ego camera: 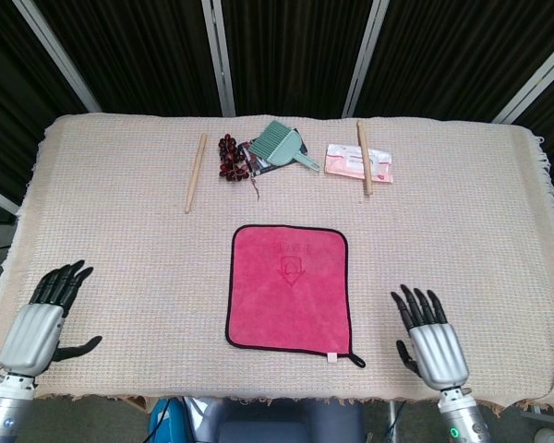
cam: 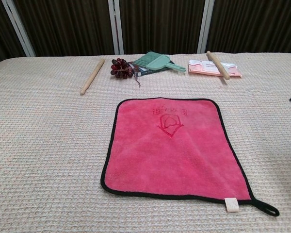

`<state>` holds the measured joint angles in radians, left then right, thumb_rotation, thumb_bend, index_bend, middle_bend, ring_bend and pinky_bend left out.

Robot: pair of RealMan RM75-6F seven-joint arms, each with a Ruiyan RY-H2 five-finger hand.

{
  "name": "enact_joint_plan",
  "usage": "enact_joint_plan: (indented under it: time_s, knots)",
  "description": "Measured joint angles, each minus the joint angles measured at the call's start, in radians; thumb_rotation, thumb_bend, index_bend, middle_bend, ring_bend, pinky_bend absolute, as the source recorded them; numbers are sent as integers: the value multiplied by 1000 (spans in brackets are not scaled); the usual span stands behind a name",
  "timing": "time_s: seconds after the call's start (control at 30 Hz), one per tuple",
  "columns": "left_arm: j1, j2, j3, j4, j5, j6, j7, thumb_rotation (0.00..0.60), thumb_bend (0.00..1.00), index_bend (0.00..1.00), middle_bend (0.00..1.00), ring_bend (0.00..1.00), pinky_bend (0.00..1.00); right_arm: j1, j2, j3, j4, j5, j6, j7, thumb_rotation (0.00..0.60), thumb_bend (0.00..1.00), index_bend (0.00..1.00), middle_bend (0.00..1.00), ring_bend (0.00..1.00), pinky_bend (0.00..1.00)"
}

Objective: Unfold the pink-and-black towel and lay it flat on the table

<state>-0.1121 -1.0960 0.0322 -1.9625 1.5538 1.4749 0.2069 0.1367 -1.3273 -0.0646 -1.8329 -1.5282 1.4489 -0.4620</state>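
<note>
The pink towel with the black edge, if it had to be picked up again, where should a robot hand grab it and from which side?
Probably the near right corner of the pink towel, where the black hanging loop and small tag stick out past the hem. The towel lies flat, so that loop is the one part that offers a pinch. The right robot hand, open just beside that corner, could come in from the right.
</note>
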Motion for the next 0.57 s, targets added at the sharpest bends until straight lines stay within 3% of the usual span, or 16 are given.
enact_joint_plan:
  time_s: [0.23,0.57]
  knots:
    - [66,-18,-13,144,9,124,46,600,19,6,0,0,0,-26,76,51,51,12,57,204,600,345,0,0,0,0]
    - [94,-16,-41,248,-31,143,-13,600,0,0,0,0,0,-46,93,73,48,-1,79,208,600,288,0,0,0,0]
